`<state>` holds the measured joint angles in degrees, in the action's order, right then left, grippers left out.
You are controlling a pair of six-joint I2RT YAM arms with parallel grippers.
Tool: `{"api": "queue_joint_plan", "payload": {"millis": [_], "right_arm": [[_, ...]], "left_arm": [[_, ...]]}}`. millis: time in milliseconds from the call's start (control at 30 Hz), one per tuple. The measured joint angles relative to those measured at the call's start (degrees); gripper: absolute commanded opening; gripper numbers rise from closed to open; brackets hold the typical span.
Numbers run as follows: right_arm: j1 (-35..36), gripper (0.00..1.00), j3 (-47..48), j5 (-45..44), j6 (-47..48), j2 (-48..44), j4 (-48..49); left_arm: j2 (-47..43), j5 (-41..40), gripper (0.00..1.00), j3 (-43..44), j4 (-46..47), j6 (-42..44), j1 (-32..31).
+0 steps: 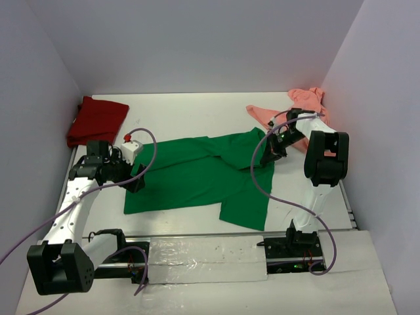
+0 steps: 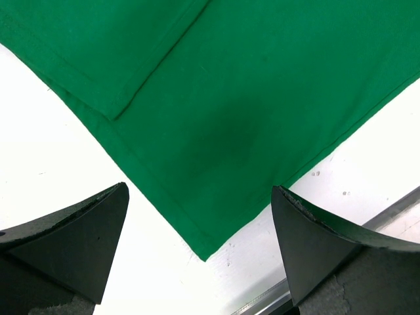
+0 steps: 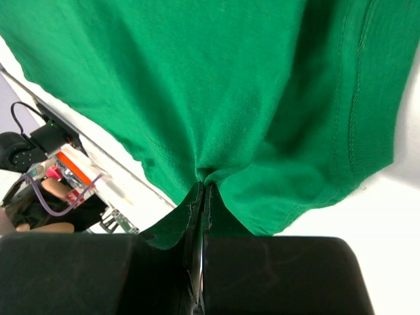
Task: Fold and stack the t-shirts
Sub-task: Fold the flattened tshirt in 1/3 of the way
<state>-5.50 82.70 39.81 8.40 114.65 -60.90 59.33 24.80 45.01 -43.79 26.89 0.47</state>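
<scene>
The bright green t-shirt lies spread in the middle of the table, its right side folded and hanging down toward the front. My right gripper is shut on the shirt's right edge; the cloth bunches into the closed jaws. My left gripper is open just over the shirt's left near corner, a finger on each side of it. The dark red t-shirt lies folded at the back left. The salmon-pink t-shirt lies crumpled at the back right, partly behind my right arm.
White walls close in the table at the left, back and right. A metal rail runs along the table's front edge, with taped sheeting before it. Purple cables loop from both arms over the shirt.
</scene>
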Motion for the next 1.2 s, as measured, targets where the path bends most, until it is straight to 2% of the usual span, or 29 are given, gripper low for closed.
{"api": "queue_joint_plan", "payload": {"millis": [67,100,133,167,267,500,667,767,867,1000,1200], "right_arm": [[0.00,0.00,-1.01,0.00,-0.02,0.00,0.11],[0.02,0.04,-1.49,0.00,0.00,0.00,0.20],[0.15,0.14,-1.81,0.02,0.00,0.00,0.11],[0.24,0.29,-2.01,0.04,0.11,0.00,0.11],[0.28,0.41,-2.08,0.42,0.39,0.00,0.24],[0.68,0.43,-2.29,3.50,2.10,-2.78,5.11],[5.09,0.44,-5.35,-1.60,2.75,-13.97,15.10],[14.58,0.44,-8.81,-9.62,3.54,-22.40,22.01],[25.92,0.44,-9.99,-16.61,4.79,-25.99,26.47],[36.39,0.44,-12.11,-28.79,6.93,-25.55,30.38],[45.79,0.44,-16.50,-48.24,9.97,-21.14,33.27]], "left_arm": [[-0.02,0.04,0.99,0.00,-0.17,0.24,0.00],[-0.02,0.13,0.99,0.00,-0.22,0.35,0.00],[-0.02,0.24,0.99,0.00,-0.24,0.39,0.00],[-0.02,0.37,0.99,0.00,-0.26,0.44,0.00],[-0.02,0.70,0.99,0.00,-0.31,0.61,0.00],[0.35,1.70,0.99,-0.17,-0.96,1.60,0.00],[3.98,2.75,0.99,-0.13,-0.90,1.64,0.00],[7.04,2.93,0.99,0.52,-0.13,0.15,0.00],[10.19,3.23,0.99,2.54,1.29,-1.84,0.00],[12.90,3.56,0.99,4.87,4.44,-4.76,0.00],[13.40,3.52,0.99,5.42,7.98,-8.20,0.00]]}}
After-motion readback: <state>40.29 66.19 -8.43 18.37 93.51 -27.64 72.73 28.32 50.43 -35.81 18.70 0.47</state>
